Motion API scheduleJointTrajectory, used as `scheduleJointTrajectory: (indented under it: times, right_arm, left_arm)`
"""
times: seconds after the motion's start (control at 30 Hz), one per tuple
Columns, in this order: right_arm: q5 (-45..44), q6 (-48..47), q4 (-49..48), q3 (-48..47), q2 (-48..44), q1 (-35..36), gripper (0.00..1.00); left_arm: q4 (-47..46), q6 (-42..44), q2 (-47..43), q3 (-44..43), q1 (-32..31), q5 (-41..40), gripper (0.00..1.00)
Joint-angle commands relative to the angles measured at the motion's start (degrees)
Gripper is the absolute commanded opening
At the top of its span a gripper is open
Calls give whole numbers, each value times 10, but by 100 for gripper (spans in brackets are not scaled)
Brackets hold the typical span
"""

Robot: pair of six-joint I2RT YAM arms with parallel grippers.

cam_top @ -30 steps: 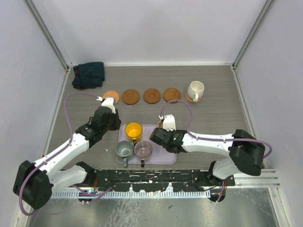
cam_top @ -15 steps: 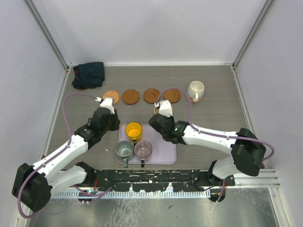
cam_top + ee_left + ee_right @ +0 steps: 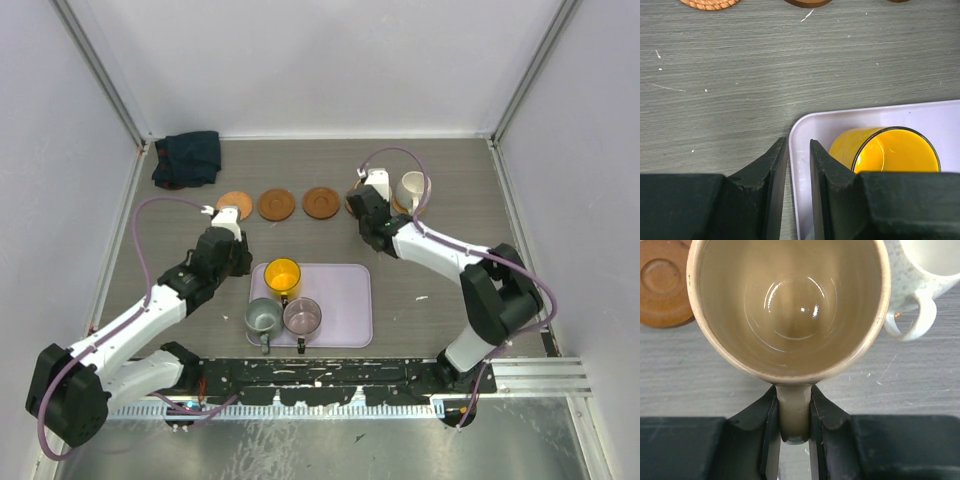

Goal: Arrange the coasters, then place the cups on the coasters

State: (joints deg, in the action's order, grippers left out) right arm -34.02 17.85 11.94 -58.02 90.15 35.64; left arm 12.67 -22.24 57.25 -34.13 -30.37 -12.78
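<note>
My right gripper (image 3: 793, 390) (image 3: 366, 210) is shut on the handle of the tan cup (image 3: 790, 305), holding it upright at the right end of the coaster row. Under that cup is a brown coaster. The cream-white cup (image 3: 925, 265) (image 3: 412, 188) stands just to its right, and another brown coaster (image 3: 662, 282) lies to its left. The row also holds a light orange coaster (image 3: 234, 203) and one more brown one (image 3: 276, 204) (image 3: 321, 202). My left gripper (image 3: 798, 142) (image 3: 245, 265) is part open above the rim of the lilac tray (image 3: 840, 120) at its far left corner, beside the yellow cup (image 3: 890, 152) (image 3: 283, 274).
The lilac tray (image 3: 340, 300) also carries a grey-green cup (image 3: 263, 316) and a purplish cup (image 3: 302, 315) at its near left. A dark cloth (image 3: 187, 158) lies in the back left corner. Walls close in the table on three sides.
My right arm has carried the tan cup from above the tray to the back right, next to the white cup. The left arm has stayed at the tray corner.
</note>
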Motion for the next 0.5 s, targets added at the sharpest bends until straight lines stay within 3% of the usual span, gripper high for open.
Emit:
scheduleJointTrajectory:
  times: [0.0, 0.47]
  right_arm:
    - [28, -24, -94, -60, 31, -40, 1]
    - [75, -54, -109, -173, 158, -93, 1]
  left_arm:
    - [-21, 15, 4, -8, -1, -18, 26]
    - [-21, 31, 37, -25, 0, -37, 27]
